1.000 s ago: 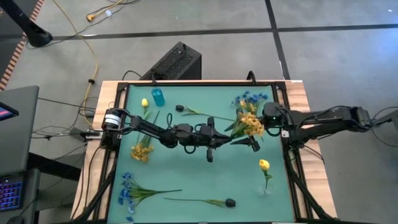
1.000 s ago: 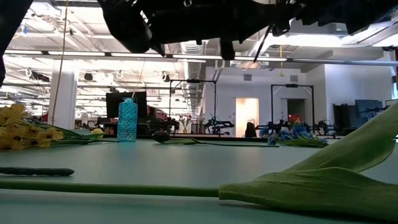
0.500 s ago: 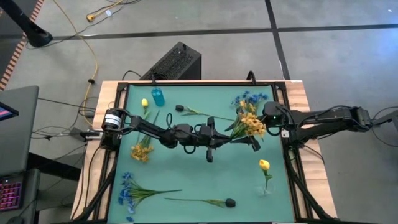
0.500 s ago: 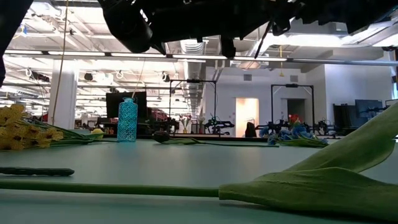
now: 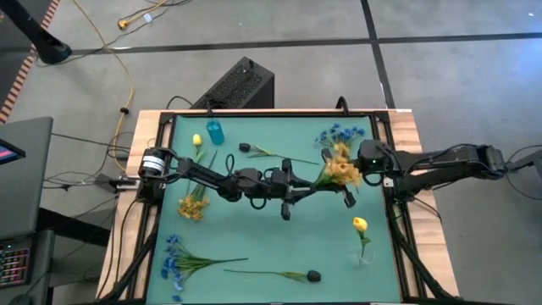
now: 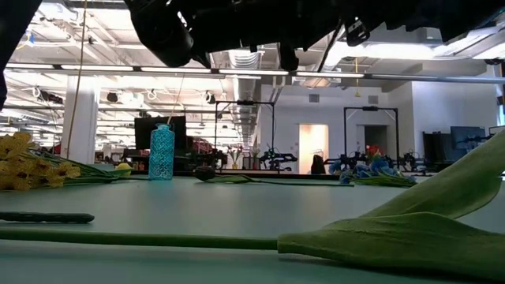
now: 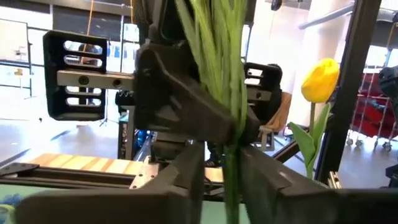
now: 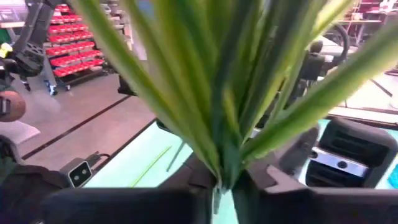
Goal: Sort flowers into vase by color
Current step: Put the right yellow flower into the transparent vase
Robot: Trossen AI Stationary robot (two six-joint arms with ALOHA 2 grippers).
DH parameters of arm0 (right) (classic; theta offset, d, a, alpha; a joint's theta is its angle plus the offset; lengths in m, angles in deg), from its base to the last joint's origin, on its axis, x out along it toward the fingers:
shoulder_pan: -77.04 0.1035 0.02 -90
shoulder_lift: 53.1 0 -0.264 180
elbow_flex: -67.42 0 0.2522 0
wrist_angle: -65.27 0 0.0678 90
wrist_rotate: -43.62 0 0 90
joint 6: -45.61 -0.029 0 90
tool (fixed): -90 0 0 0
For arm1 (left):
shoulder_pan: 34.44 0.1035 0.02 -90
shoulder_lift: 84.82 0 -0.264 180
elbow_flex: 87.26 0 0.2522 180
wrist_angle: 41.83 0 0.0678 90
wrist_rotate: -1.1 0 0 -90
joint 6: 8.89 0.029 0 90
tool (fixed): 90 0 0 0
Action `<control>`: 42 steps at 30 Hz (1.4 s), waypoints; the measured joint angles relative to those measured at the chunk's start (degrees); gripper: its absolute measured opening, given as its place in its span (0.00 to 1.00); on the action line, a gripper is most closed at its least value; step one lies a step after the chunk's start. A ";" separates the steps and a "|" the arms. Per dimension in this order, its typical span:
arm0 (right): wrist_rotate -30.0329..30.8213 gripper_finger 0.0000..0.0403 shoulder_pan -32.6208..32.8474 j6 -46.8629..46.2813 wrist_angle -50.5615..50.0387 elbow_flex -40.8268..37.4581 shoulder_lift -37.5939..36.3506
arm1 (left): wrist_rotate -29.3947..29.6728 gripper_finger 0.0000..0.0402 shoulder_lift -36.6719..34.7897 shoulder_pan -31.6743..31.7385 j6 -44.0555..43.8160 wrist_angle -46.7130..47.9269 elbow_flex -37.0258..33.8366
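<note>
Blue vase [image 5: 215, 132]: upright near the far left corner of the green mat [image 5: 279, 229]; nothing visible in it, and in the low view it [image 6: 162, 152] stands alone.
Clear vase [image 5: 362, 254]: near the right edge, with one yellow bud [image 5: 360, 224] standing in it.
Writing: none readable anywhere.
Held yellow cluster [image 5: 342, 167]: up off the mat, right of centre, its stem running between both grippers.
Left gripper [image 5: 292, 196]: out over the middle of the mat, fingers opening around the green stems [image 7: 225, 81], which rise straight between them in the left wrist view.
Right gripper [image 5: 347, 195]: just right of the left one, fingers closed on the same bunch, leaves [image 8: 230, 81] fanning out from them in the right wrist view.
Blue cluster [image 5: 341, 134]: lying on the mat just beyond the held blossoms.
Second yellow cluster [image 5: 193, 203]: on the mat at the left, under the left arm.
Second blue cluster [image 5: 176, 256]: near left corner.
Dark buds: one [image 5: 244, 147] near the blue vase, one [image 5: 313, 275] at the near edge.
Loose yellow bud [image 5: 197, 141]: just beside the blue vase.
</note>
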 joint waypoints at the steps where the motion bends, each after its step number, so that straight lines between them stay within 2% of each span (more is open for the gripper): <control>1: 0.02 0.12 0.01 -0.15 -0.30 -0.01 -0.33 | 0.18 0.27 0.00 0.00 0.36 0.11 0.02; 6: 0.37 0.09 -0.02 -1.84 -5.26 0.31 -4.78 | -1.35 0.45 -0.75 0.12 2.63 1.24 0.20; 9: 0.57 0.11 -0.41 -1.92 -14.53 3.06 -9.73 | -1.80 0.54 -2.65 0.02 4.40 5.48 0.24; 13: 1.26 0.14 -0.19 -2.02 -29.14 7.32 -15.87 | 0.58 0.61 -6.78 0.07 6.23 16.62 0.21; 15: 2.95 0.14 0.48 -2.17 -36.65 9.79 -18.40 | 1.21 0.63 -8.84 0.15 6.78 21.47 0.21; 18: 8.85 0.12 1.61 -2.54 -48.42 14.04 -21.56 | 1.25 0.63 -10.24 0.07 7.09 25.57 0.21; 21: 15.19 0.11 2.61 -3.05 -57.93 18.29 -23.93 | 1.19 0.63 -10.27 0.00 6.99 25.89 0.17; 24: 17.61 0.12 3.24 -5.44 -64.13 21.69 -26.27 | 1.21 0.63 -10.27 0.00 6.08 26.39 0.17; 32: 16.68 0.12 5.06 -15.25 -73.38 23.15 -31.83 | 1.36 0.63 -10.27 0.03 5.59 27.32 0.10; 38: 11.87 0.12 7.33 -22.75 -79.48 23.10 -32.46 | 2.86 0.63 -10.27 0.09 5.93 27.29 0.10; 42: 6.97 0.12 9.06 -25.79 -79.66 21.68 -32.33 | 3.00 0.63 -10.27 0.09 6.07 27.40 0.10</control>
